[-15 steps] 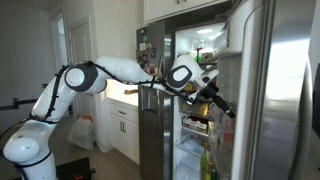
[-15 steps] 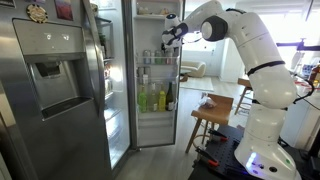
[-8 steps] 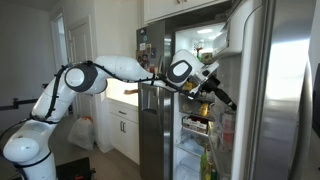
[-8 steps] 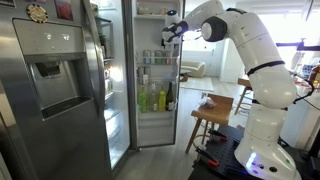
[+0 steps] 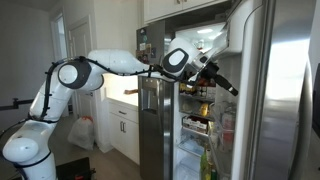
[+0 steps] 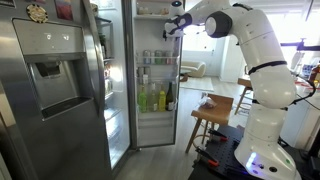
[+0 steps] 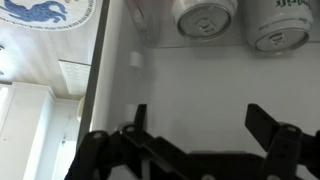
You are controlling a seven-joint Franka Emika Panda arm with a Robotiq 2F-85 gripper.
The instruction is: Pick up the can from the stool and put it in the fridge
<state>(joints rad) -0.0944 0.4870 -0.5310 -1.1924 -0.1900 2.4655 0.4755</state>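
The Franka arm (image 5: 110, 65) reached from its base into the upper part of the open fridge (image 5: 290, 90), with the gripper (image 5: 230, 88) tilted downward among the lit white shelves. In an exterior view from the opposite side, the gripper (image 6: 171, 22) sat high in the open compartment, above the door shelves of green and yellow bottles (image 6: 155, 98).

In the wrist view the gripper (image 7: 200, 122) had its jaws spread wide, with nothing between them and only a white surface behind. Straight ahead of the jaws and clear of them, a can (image 7: 205, 18) stood upright inside the fridge. Its silver lid and pull tab showed, along with part of its whitish side. A second can (image 7: 275, 27) with green lettering stood just beside it.

The wooden stool (image 6: 214, 112) stood near the robot's base, beside the open fridge door, well apart from the gripper. The closed steel door carried an ice dispenser (image 6: 48, 72) and a round magnet (image 6: 37, 12) near its top.
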